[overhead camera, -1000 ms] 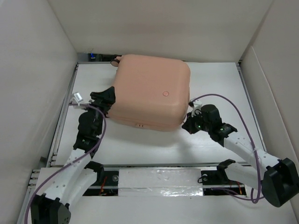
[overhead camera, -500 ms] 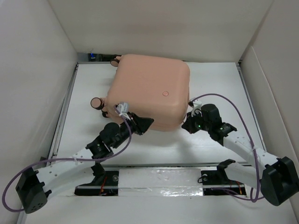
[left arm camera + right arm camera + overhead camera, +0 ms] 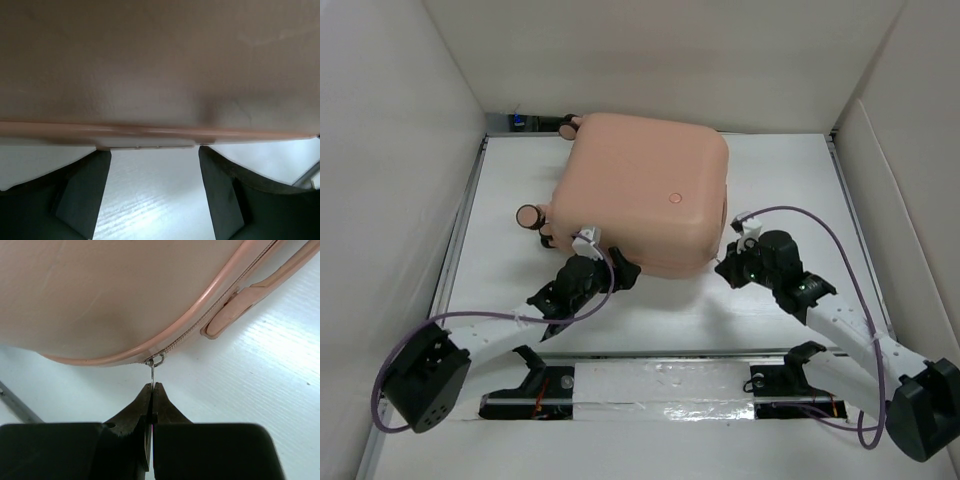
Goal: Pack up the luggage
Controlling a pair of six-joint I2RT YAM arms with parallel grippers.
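The right gripper (image 3: 152, 390) has its jaws pressed together on the thin metal zipper pull (image 3: 152, 371), which hangs from the luggage (image 3: 115, 295) seam. The peach shell fills 9 to 1 o'clock, with its handle (image 3: 245, 305) at 2 o'clock above the white worktop (image 3: 260, 390).

From the left wrist, can see the luggage (image 3: 160, 65) only in part, cropped at top, left and right. From above, cannot separate the tips of the left pincer (image 3: 620, 268) from its near edge. Cannot see the tab of the zipper pull (image 3: 152, 371), buried between the closed tips of the right pincer (image 3: 152, 388). Cannot identify the blue item (image 3: 522, 122) at the far left corner: too small.
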